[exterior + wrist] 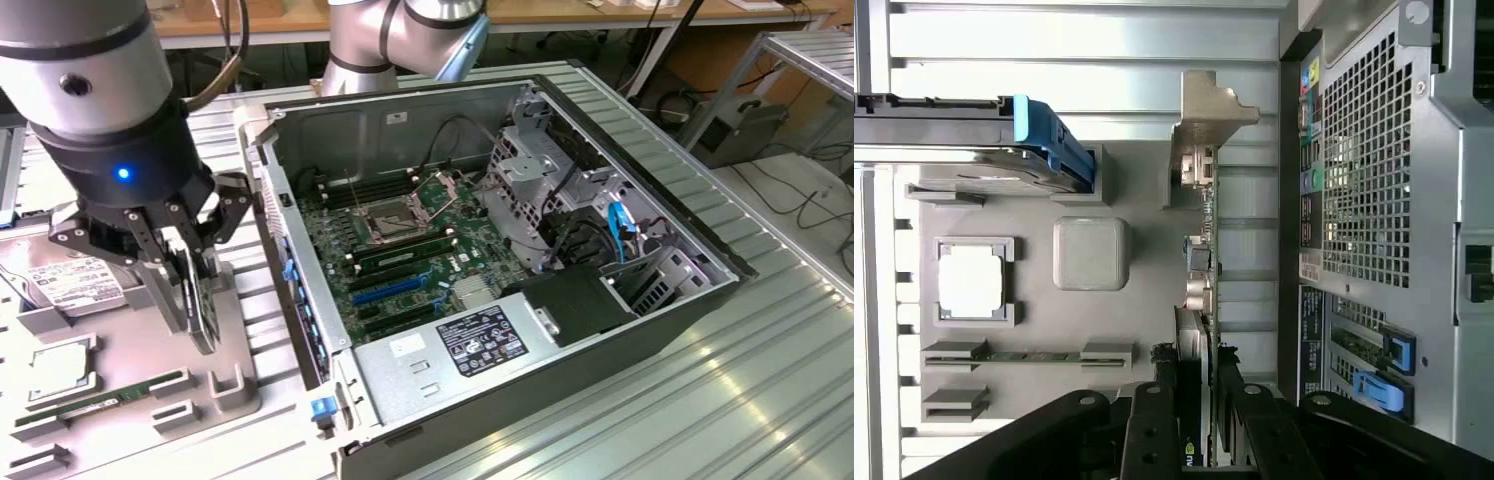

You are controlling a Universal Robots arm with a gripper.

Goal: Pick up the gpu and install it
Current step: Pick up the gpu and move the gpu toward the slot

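Grey tray (pixel 127 345): gripper (pixel 187 292) clamps gpu (pixel 1199 255) edgewise, length parallel case (pixel 1374 170).

Ribbed silvery metal counter (pixel 747 400), with long grooves across whole surface. Directly on it, toward the exterior view's right, an open computer case (pixel 400 115) laid on its side with the open face up. On the exterior view's left, just beside the case, a flat grey parts tray (pixel 247 340) with moulded pockets, and a narrow strip of bare counter between the two.
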